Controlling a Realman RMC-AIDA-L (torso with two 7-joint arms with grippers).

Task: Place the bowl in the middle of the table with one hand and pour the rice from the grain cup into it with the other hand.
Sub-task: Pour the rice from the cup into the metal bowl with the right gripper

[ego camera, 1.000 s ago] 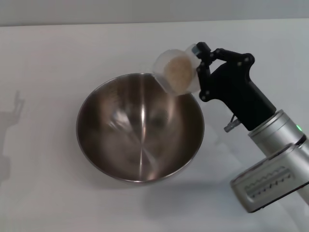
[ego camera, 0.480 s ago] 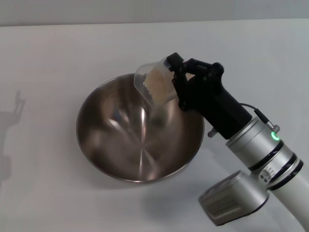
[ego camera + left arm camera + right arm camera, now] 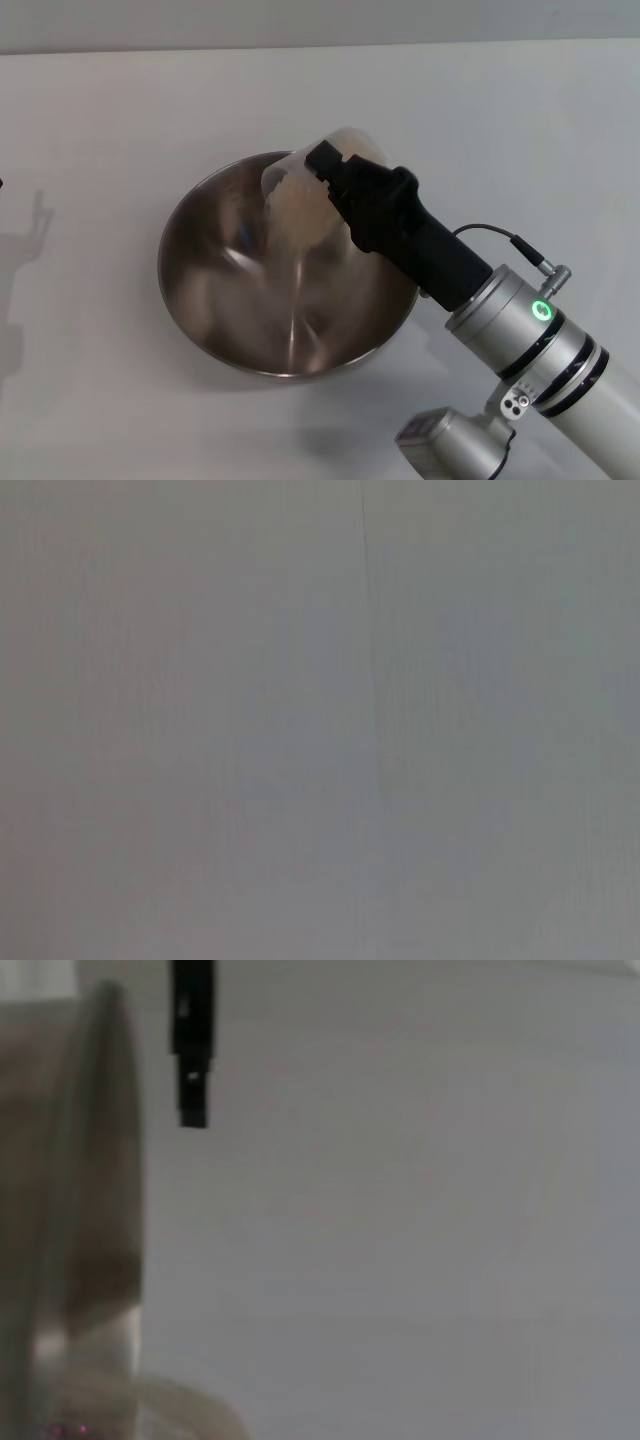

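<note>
The big steel bowl (image 3: 215, 300) stands on the white table (image 3: 100, 110) near its middle. My right gripper (image 3: 330, 183) is shut on the clear grain cup (image 3: 290, 180) and holds it tipped far over, lip down, above the far inner side of the bowl. Pale rice (image 3: 300, 215) lies against the cup's lowered mouth, blurred as it slides. In the right wrist view the bowl's wall (image 3: 70, 1210) fills one side, with a black fingertip (image 3: 190, 1050) beside it. My left gripper is out of view.
The silver right arm (image 3: 520, 340) reaches in from the near right, passing over the bowl's near-right rim. A shadow of the left arm (image 3: 30, 235) falls at the table's left edge. The left wrist view holds only bare tabletop (image 3: 320, 720).
My right gripper has moved left over the bowl and rolled the cup from slightly tilted to steeply tipped. The rice has shifted toward the lip. The bowl stays put.
</note>
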